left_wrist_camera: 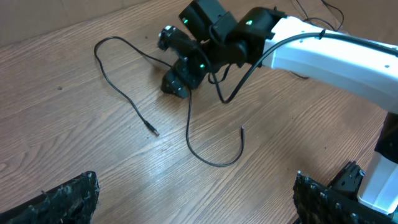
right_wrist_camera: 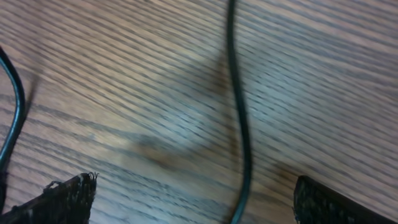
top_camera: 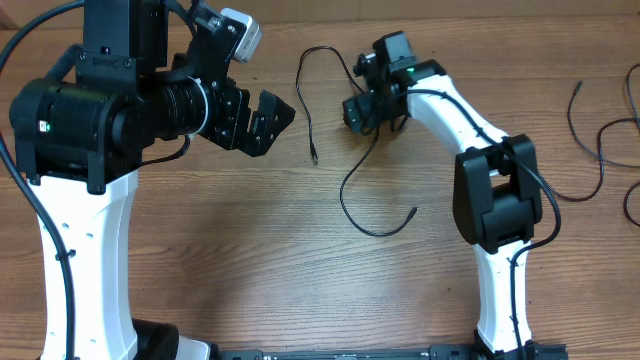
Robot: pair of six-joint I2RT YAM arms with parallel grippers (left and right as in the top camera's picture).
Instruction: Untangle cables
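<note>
Your wooden table [top_camera: 250, 230] fills every view. The left arm [top_camera: 90, 120] bulks over the upper left of the overhead frame, and the slimmer white right arm [top_camera: 480, 150] reaches from the lower right up to top centre. The left gripper [top_camera: 270, 120] hangs left of centre, spread wide and holding nothing (its wrist view shows the fingertips [left_wrist_camera: 68, 199] at the bottom corners). The right gripper [top_camera: 362, 108] is at top centre with its fingers apart too; in its wrist view a cable [right_wrist_camera: 239, 124] runs top to bottom between them, unpinched. From that gripper an upper strand [top_camera: 298, 80] loops left and drops to a plug end [top_camera: 315, 158], while a lower strand [top_camera: 343, 200] curls below. You cannot tell whether they are one cord. More loose strands [top_camera: 571, 108] lie at the right edge.
</note>
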